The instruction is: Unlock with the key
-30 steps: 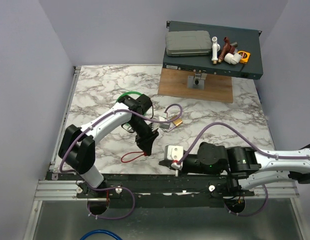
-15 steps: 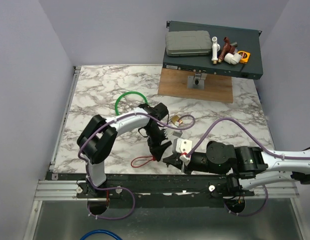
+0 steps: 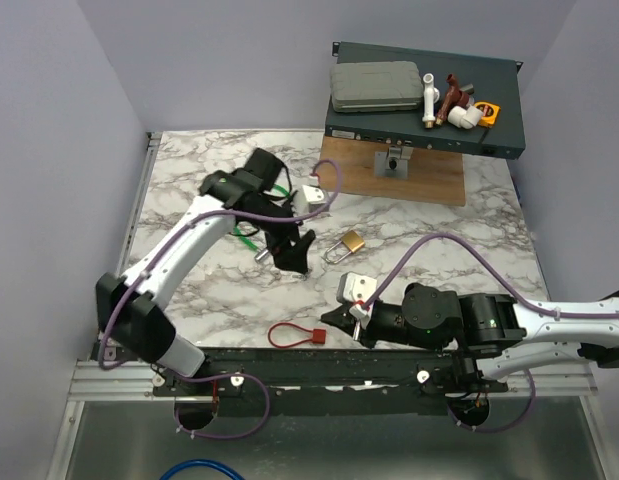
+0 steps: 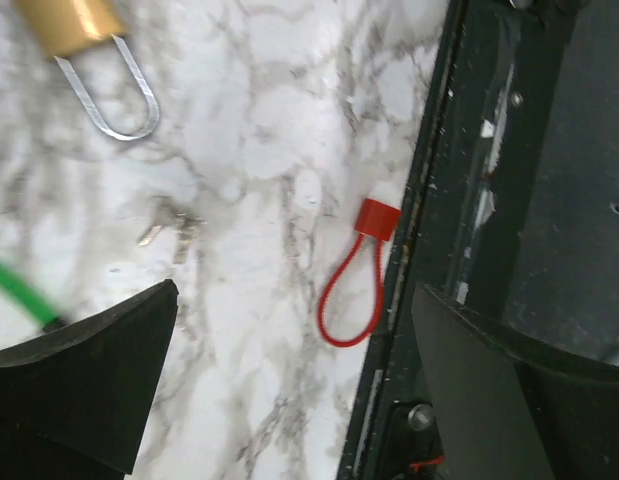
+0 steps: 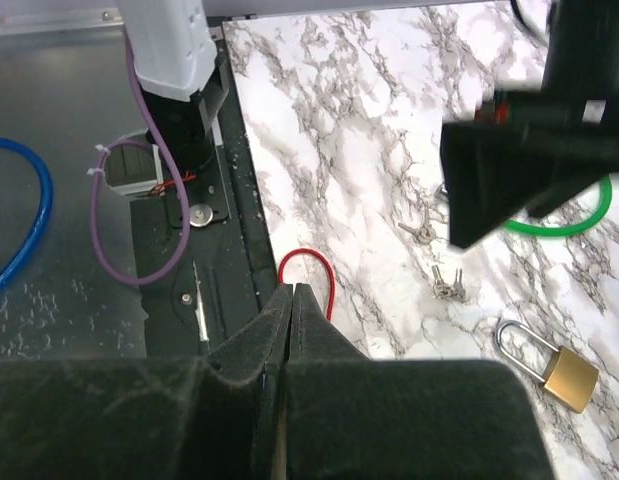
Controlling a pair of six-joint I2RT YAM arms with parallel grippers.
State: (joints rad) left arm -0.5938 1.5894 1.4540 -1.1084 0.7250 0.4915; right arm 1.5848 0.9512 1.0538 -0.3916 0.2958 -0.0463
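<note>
A red cable lock lies flat by the table's front edge: a red tag (image 4: 377, 218) (image 3: 318, 335) on a red cord loop (image 4: 341, 305) (image 5: 307, 252). The brass padlock (image 3: 351, 243) (image 4: 71, 22) (image 5: 570, 376) lies mid-table with its silver shackle (image 4: 121, 100) shut. My left gripper (image 3: 289, 255) (image 4: 297, 290) hangs open above the marble between padlock and cable lock, holding nothing. My right gripper (image 3: 334, 318) (image 5: 292, 288) is shut and empty, its tips just over the cord loop's edge.
Small loose silver keys (image 4: 169, 230) (image 5: 447, 285) lie near the padlock. A green cable loop (image 3: 247, 233) (image 5: 569, 226) sits under the left arm. A dark shelf (image 3: 419, 125) with a box and pipe fittings stands at the back right. A black rail (image 3: 289, 362) runs along the front.
My left gripper let go of the red cord, opened wide and rose back toward the table's middle. The red cable lock stays by the front edge. The right gripper barely shifted.
</note>
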